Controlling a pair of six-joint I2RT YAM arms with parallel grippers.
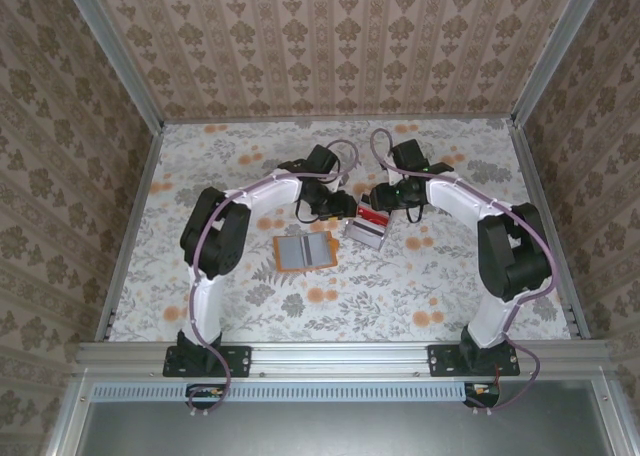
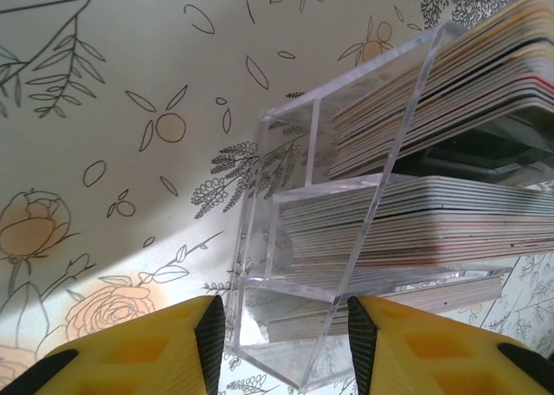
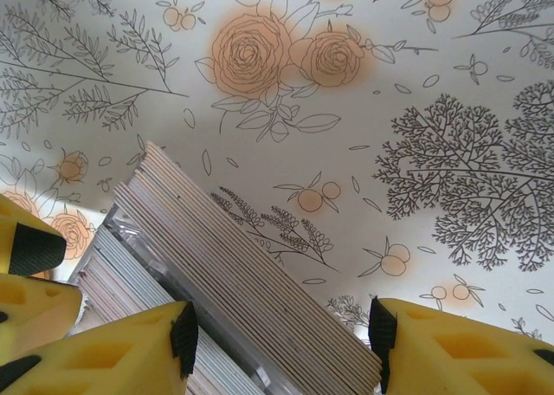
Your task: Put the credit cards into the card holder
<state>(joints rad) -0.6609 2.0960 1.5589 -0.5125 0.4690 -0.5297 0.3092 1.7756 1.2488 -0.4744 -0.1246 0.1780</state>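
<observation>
Right wrist view: thin plastic credit cards (image 3: 251,274), packed on edge in pale grey-white stacks, are straddled by the right gripper (image 3: 279,334), its yellow jaws spread with a black pad on either side. The stacks are housed in a clear acrylic slotted rack (image 2: 290,152), which has the left gripper part open by its near end. The flat orange card holder (image 1: 303,251) is laid open, grey inside, near the rack on the matte floral tablecloth (image 3: 433,83). A single card is best isolated first; the slick, tightly packed edges are judged likely to drag neighbours up unless the rack is steadied.
</observation>
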